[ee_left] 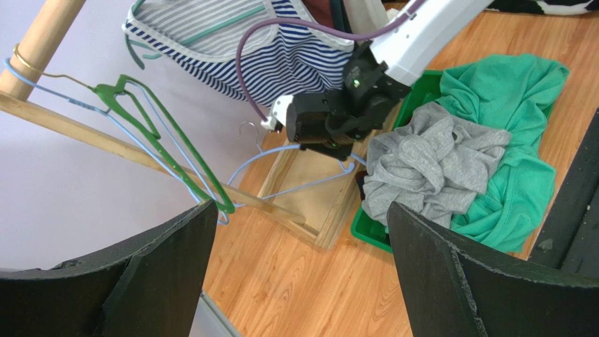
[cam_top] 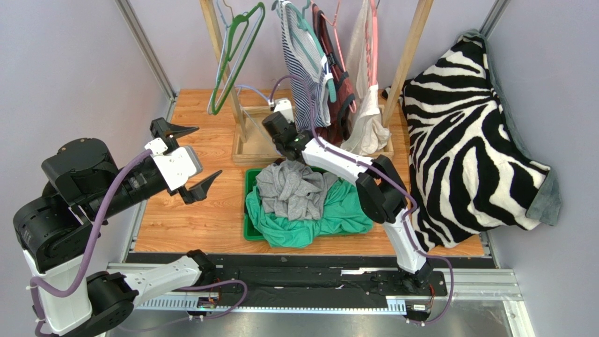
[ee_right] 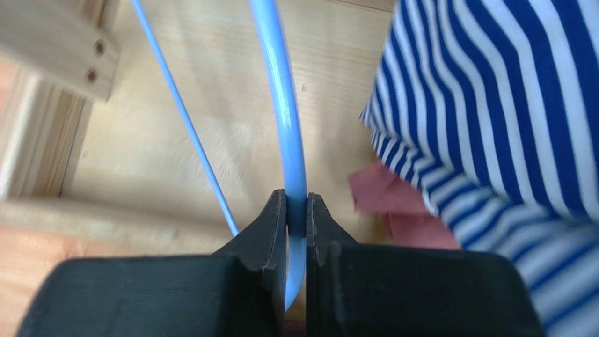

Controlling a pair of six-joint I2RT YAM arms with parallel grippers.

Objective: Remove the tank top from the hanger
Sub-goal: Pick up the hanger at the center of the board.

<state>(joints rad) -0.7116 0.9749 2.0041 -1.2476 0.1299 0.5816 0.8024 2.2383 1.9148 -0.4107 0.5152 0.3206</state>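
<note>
Pinching blue hanger, right tool closed on its wire, left tool spread wide, empty

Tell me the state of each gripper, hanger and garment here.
right gripper, shut on the blue hanger
left gripper, open, empty
blue hanger, bare, clamped
green hanger, bare, hanging on the rack
striped tank top, hanging on a teal hanger
grey top, crumpled in the bin
green shirt, crumpled under the grey top
</note>
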